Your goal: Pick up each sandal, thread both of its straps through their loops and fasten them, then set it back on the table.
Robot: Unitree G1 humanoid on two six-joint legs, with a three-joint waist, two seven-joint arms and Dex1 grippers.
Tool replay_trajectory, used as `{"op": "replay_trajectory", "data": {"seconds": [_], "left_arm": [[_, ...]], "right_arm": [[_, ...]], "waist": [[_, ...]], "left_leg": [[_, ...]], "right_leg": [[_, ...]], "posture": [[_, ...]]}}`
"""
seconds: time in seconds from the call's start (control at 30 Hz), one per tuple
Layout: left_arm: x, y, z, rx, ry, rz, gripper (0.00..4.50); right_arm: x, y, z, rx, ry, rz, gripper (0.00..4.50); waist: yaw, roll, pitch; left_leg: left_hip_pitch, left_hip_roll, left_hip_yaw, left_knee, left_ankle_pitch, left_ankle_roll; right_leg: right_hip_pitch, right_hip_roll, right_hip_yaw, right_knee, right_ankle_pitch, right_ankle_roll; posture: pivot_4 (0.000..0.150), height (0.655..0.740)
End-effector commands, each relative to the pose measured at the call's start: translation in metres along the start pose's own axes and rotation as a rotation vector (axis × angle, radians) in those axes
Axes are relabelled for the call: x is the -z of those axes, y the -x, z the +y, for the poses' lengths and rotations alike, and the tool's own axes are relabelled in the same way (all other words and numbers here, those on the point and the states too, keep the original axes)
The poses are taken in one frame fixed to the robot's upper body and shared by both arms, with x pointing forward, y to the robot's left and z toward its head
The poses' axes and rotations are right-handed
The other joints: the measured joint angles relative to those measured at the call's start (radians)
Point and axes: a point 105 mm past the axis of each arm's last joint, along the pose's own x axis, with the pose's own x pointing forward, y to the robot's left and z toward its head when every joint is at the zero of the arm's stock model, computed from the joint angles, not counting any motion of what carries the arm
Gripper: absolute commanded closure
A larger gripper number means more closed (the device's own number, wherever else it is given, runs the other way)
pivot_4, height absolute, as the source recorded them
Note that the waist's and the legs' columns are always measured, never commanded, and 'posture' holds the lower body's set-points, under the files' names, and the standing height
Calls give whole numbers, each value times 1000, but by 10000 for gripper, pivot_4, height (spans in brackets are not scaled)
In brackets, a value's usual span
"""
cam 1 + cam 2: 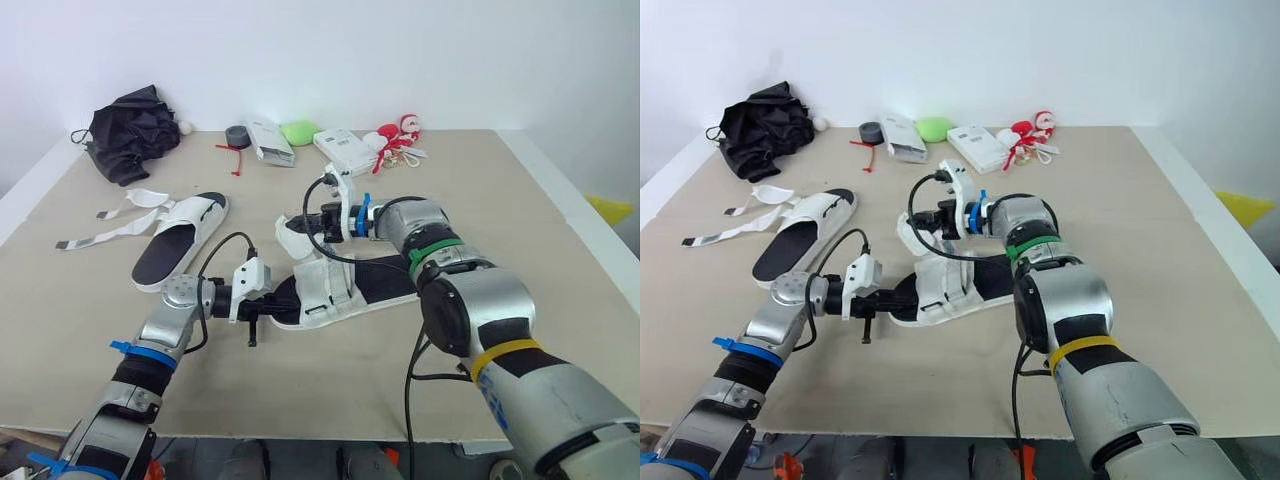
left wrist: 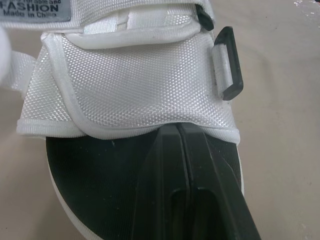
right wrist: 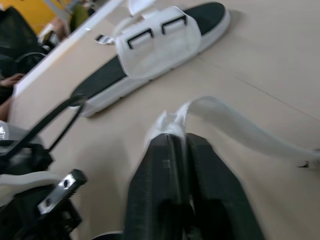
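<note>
The nearer sandal (image 1: pixel 330 285) lay on the table (image 1: pixel 520 200) about mid-way across, its black footbed up and its white upper facing the robot. The left pincer (image 2: pixel 178 127) reached over that footbed with its fingers together, tips against the rim of the white upper, just beside a black loop (image 2: pixel 230 62) on the sandal's side. I could not tell whether the tips caught any fabric. The right pincer (image 3: pixel 176 140) was clamped on a white strap (image 3: pixel 225 117) – held just above the table at the sandal's far side. The second sandal (image 1: pixel 185 235) rested well to the robot's left, its loose straps (image 1: pixel 110 225) spread out flat – untouched by either arm.
</note>
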Motion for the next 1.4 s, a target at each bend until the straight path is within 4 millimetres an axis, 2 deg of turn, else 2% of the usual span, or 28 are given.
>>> {"op": "replay_trajectory", "data": {"seconds": [0.03,0.27,0.43,0.87,1.17,1.2,1.23,1.3,1.33,1.37,1.4], "left_arm": [[58,-3,-30,68,200,166,45000],[56,-7,-26,78,193,165,45000],[56,-8,-25,91,188,171,45000],[56,-9,-23,103,180,174,45000],[56,-7,-23,101,182,177,45000],[56,-7,-23,101,181,178,45000],[56,-7,-23,101,181,178,45000],[57,-6,-24,102,181,178,45000],[57,-6,-24,102,181,178,45000],[57,-6,-24,102,181,178,45000],[57,-6,-25,103,181,178,45000]], "right_arm": [[-20,11,9,-78,92,-53,44561],[-19,35,10,-176,238,-51,44561],[-14,47,12,-221,368,12,44561],[-42,46,19,-163,549,-31,44561],[-44,47,17,-144,543,-30,44561],[-42,47,18,-166,530,-21,38376],[-38,47,19,-188,512,-7,36709],[-29,47,19,-216,505,34,29459],[-23,46,17,-211,508,60,23992],[-18,46,15,-209,508,83,22525],[-14,46,14,-210,510,101,18886]], "waist": [[0,0,0],[4,0,0],[4,0,0],[4,0,1],[4,0,1],[4,0,1],[4,0,1],[4,0,1],[4,0,1],[3,0,0],[3,0,0]], "left_leg": [[0,0,0,0,0,0],[-1,-1,0,0,0,0],[-1,-1,0,1,0,0],[-1,-1,0,1,0,0],[-1,-1,0,2,0,0],[-1,-1,0,2,0,0],[-1,-1,0,2,0,0],[-1,-1,0,2,0,0],[-1,-1,0,2,0,0],[0,-1,0,2,0,0],[0,-1,0,2,0,0]], "right_leg": [[0,0,0,0,0,0],[0,-1,0,0,-1,1],[0,-1,0,0,-1,2],[0,-1,0,0,0,1],[0,-1,0,0,0,1],[0,-1,0,0,0,1],[0,-1,0,0,0,1],[0,-1,0,0,0,1],[0,-1,0,0,0,1],[1,-1,0,0,0,1],[1,-1,0,0,0,1]], "posture": [[1500,7380],[1500,7380],[1500,7380],[1500,7380],[1500,7380],[1500,7380],[1500,7380],[1500,7380],[1500,7380],[1500,7380],[1500,7380]]}}
